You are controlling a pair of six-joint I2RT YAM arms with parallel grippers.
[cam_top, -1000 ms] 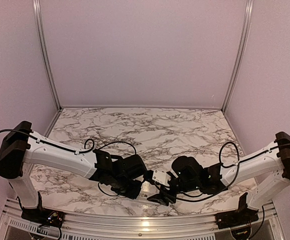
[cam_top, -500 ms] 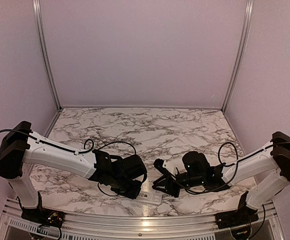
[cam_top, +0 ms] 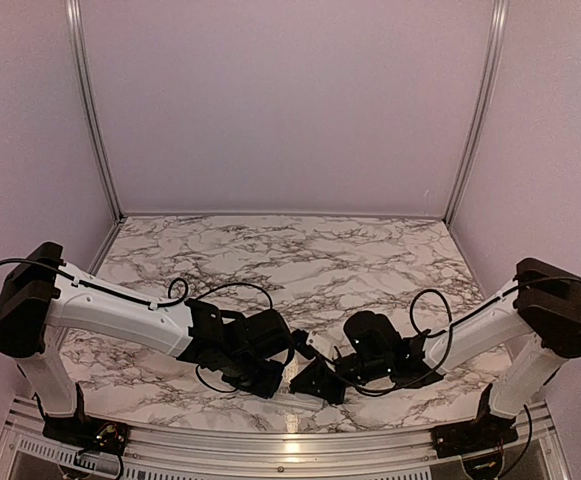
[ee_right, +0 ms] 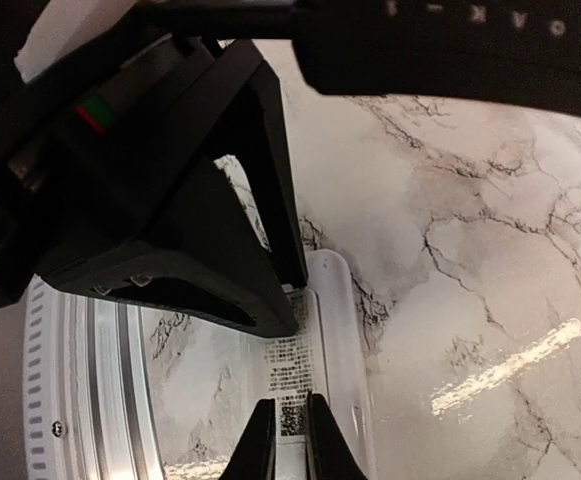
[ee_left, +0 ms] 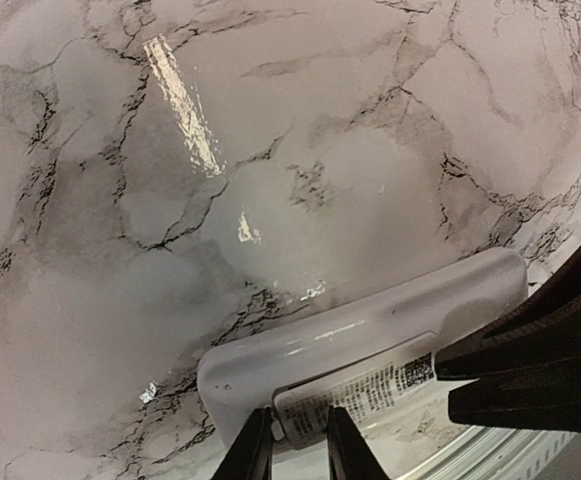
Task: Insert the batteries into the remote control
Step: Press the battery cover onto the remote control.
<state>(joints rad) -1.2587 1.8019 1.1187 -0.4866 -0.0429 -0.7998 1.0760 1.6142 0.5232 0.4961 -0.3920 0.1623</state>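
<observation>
Change first: your R gripper (ee_right: 290, 442) has gone from jaws wide apart a sec ago to tips drawn nearly together. In the top view it has slid left along the near edge of the table (cam_top: 300, 260) toward the L gripper (cam_top: 276, 384), which hasn't shifted. The white body that showed between the two tools a sec ago is now partly covered from above, so you only get its pale edge in the top view. The remote control (ee_left: 370, 322) has its back toward both cams with the printed label showing. It sits at bottom centre of each wrist view, close by the metal rail (ee_right: 110, 380) at the table's front. Rel. to tools: the label strip runs straight between the R fingertips, and the L fingers, held narrow, straddle the label's near corner. Both read as pinches on the remote control, tho actual contact isn't clear-cut. The R tool's dark body fills the lower right of the L wrist view, so the two sit just beside each other. Judgement: remote control braced from both ends, prob. prep for getting at the battery recess. Batteries: none visible in any view, so loading not yet started as far as you can see.
</observation>
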